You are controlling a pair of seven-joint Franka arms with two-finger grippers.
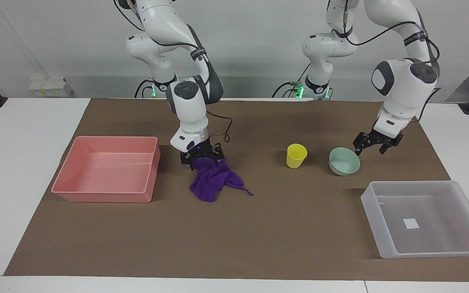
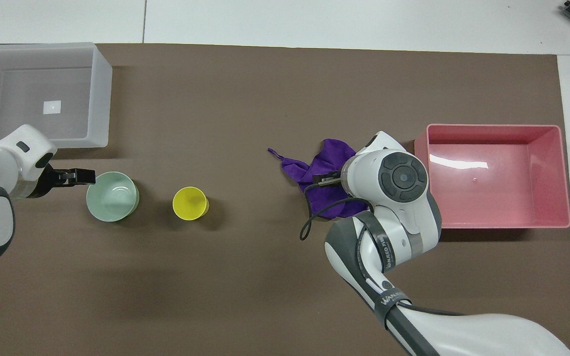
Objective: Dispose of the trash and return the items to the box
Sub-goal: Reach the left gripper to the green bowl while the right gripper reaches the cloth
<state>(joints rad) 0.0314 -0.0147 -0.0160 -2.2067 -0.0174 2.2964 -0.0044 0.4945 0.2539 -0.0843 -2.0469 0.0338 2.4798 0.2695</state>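
Right gripper (image 1: 201,161) spread above the purple rag (image 1: 214,179), left gripper (image 1: 372,145) spread by the mint bowl (image 1: 344,161); a shallow pinch might snag only a fold and drop it.

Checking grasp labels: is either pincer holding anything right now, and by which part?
Nothing is held. The right pincer is open, above the purple rag's edge nearest the robots. The left pincer is open beside the mint bowl's rim.

A white table (image 1: 27,171) has a brown mat (image 1: 259,232) on it. On the mat sit a pink tray (image 1: 106,195), a purple rag (image 1: 214,181), a yellow cup (image 1: 296,156), a green bowl (image 1: 344,161) and a clear box (image 1: 385,240)
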